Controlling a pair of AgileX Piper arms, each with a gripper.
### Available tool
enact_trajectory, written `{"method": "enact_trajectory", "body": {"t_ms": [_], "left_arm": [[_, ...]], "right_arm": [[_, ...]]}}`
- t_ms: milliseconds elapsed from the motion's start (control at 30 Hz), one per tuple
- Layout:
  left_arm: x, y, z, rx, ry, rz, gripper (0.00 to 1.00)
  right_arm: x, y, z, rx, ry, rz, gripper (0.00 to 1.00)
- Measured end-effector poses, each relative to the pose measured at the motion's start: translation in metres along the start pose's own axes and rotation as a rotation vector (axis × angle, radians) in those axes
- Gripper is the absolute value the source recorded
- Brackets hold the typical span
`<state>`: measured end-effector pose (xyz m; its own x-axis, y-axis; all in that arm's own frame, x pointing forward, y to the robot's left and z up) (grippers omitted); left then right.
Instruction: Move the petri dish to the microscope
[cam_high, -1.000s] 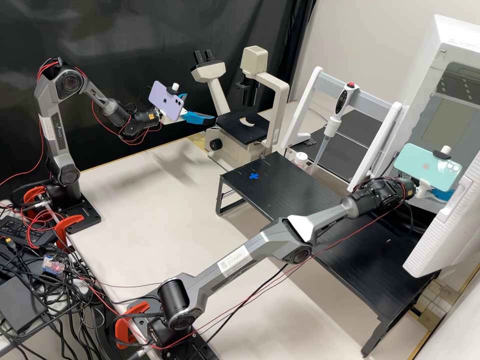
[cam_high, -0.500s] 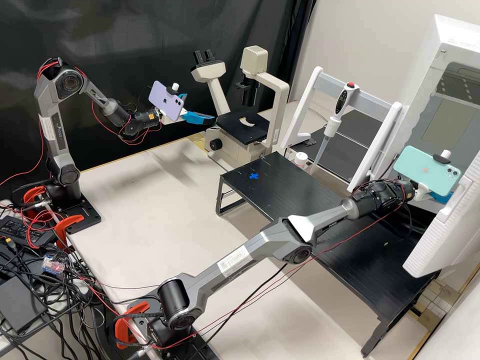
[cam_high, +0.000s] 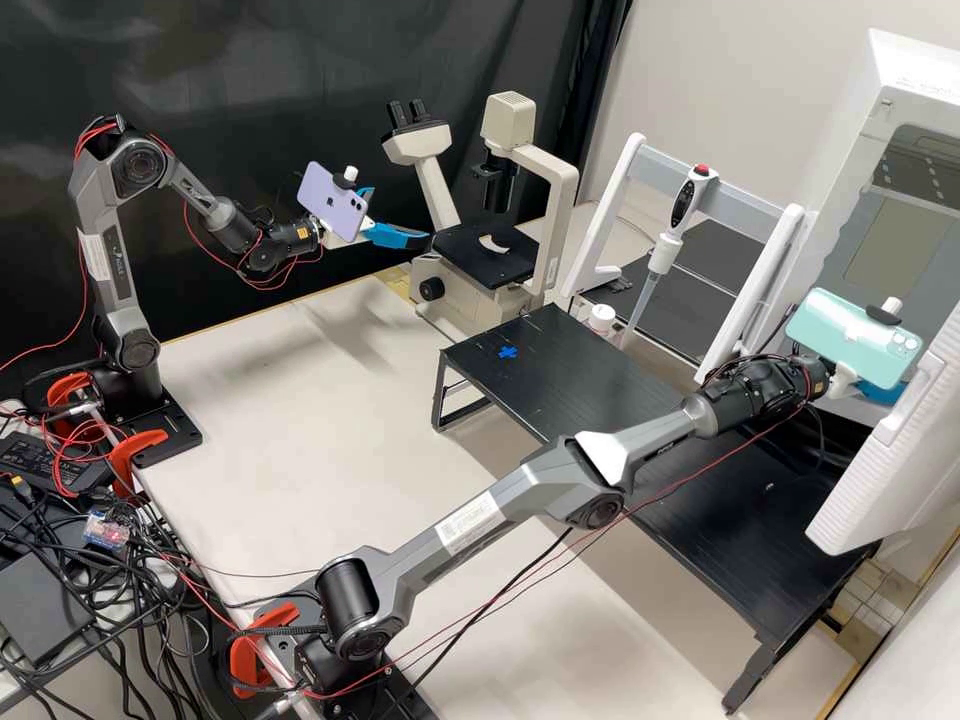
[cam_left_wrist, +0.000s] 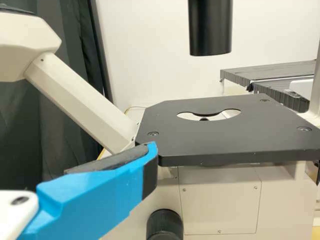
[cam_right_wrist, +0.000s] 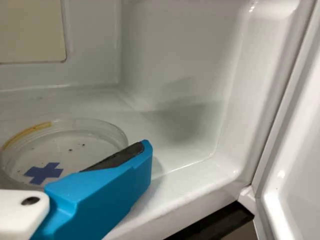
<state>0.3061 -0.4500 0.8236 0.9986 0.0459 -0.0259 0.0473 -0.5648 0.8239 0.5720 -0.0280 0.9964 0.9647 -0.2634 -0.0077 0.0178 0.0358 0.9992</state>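
While left arm (cam_high: 112, 265) bends, right arm (cam_high: 475, 520) outstretched

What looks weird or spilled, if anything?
Little dark specks show in or under the clear round petri dish, inside the smooth white chamber; they could be dirt. I see nothing spilled or broken.

Silver-grey arms (cam_high: 470, 520) — red cables, black joints.

Curtain (cam_high: 300, 60): black, hanging in folds
Wall (cam_high: 740, 80): plain, off-white
Tabletop (cam_high: 270, 420): pale, softly shadowed
Floor (cam_high: 876, 603): patterned in squares
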Motion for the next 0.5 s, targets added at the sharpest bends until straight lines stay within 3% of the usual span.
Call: {"method": "enact_trajectory", "body": {"t_ms": [500], "left_arm": [[0.0,0.0,0.0,0.0,0.0,0.0,1.0]], "right_arm": [[-0.0037,0.0072,-0.0079,-0.006,0.034,0.025,0.0]]}}
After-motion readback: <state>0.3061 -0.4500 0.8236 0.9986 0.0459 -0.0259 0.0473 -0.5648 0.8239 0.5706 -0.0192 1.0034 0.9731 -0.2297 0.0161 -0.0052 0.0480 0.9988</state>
